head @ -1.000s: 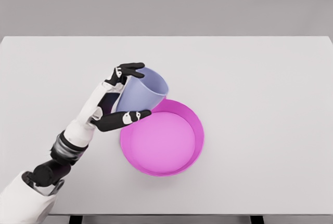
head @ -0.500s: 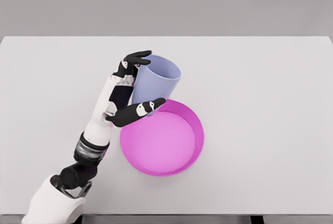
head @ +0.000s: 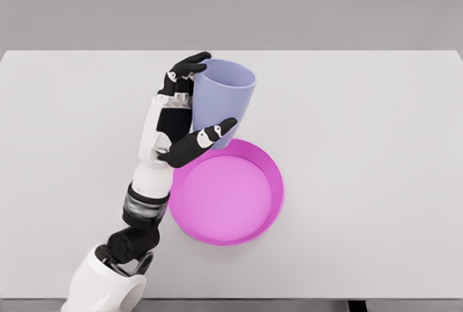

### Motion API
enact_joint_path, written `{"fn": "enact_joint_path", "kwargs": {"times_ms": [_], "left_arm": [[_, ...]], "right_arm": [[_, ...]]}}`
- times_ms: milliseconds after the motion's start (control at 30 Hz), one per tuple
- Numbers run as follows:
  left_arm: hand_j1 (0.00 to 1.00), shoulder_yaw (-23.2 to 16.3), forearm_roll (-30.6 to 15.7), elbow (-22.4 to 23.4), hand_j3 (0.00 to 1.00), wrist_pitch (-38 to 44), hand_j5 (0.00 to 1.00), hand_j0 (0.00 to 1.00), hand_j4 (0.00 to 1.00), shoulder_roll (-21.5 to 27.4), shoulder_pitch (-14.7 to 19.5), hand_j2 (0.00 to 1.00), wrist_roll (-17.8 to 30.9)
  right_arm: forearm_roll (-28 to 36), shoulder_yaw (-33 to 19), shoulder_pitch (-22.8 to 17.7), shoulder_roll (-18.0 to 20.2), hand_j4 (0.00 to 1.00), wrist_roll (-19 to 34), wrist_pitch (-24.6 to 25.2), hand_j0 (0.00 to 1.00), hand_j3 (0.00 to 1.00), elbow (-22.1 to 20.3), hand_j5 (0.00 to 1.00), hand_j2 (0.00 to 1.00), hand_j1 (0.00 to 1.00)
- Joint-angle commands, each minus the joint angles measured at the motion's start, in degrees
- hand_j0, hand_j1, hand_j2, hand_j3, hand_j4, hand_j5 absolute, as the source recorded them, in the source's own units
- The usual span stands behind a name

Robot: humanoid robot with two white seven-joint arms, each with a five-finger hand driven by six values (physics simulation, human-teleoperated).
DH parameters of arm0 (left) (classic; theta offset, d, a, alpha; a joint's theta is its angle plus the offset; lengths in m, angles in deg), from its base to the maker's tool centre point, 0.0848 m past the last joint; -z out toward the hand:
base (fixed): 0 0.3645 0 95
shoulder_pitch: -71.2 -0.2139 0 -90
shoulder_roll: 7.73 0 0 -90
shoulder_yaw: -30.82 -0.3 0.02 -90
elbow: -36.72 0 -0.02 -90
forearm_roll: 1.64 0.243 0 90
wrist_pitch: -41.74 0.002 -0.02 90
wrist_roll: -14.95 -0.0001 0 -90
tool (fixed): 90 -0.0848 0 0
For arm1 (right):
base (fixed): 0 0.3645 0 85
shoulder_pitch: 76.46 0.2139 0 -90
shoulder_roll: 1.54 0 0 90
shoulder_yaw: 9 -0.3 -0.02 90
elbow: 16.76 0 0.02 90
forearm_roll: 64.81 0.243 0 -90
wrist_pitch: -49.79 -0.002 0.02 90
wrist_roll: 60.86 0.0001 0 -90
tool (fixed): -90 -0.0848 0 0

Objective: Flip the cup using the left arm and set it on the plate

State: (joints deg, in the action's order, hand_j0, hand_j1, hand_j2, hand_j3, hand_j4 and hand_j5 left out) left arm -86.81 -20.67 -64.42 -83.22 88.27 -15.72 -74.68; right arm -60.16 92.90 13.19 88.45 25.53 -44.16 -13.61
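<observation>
Head view showed my left hand point(head: 177, 127) grasping the cup point(head: 224, 102) mouth-up above the plate's point(head: 271, 171) far-left rim; I judged next: lowering it inside.

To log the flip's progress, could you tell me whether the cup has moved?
Yes: the cup has tipped nearly upright, shifting rightward above the unmoved plate.

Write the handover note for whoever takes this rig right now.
Left robot hand: shut on the cup, thumb in front, fingers behind. Right arm: not in view.
Cup: lavender, mouth up and nearly upright, held above the table at the far-left rim of the plate.
Done: cup grasped and turned mouth up.
Left: move it over the magenta plate, set it down, release.
</observation>
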Motion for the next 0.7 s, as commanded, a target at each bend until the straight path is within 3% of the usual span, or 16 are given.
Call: {"fn": "enact_joint_path", "kwargs": {"times_ms": [0,667], "left_arm": [[0.42,-0.41,-0.05,-0.02,0.42,-0.04,0.42,0.42,0.42,-0.55,0.00,0.42,-2.92],[0.47,-0.59,1.36,1.65,0.47,-0.04,0.47,0.47,0.47,-3.98,0.44,0.47,-3.01]], "right_arm": [[0.01,0.05,0.00,0.01,1.00,0.01,0.00,1.00,1.00,0.01,1.00,1.00,1.00],[0.01,-0.04,0.00,0.01,1.00,0.00,0.00,1.00,1.00,0.01,1.00,1.00,1.00]]}}
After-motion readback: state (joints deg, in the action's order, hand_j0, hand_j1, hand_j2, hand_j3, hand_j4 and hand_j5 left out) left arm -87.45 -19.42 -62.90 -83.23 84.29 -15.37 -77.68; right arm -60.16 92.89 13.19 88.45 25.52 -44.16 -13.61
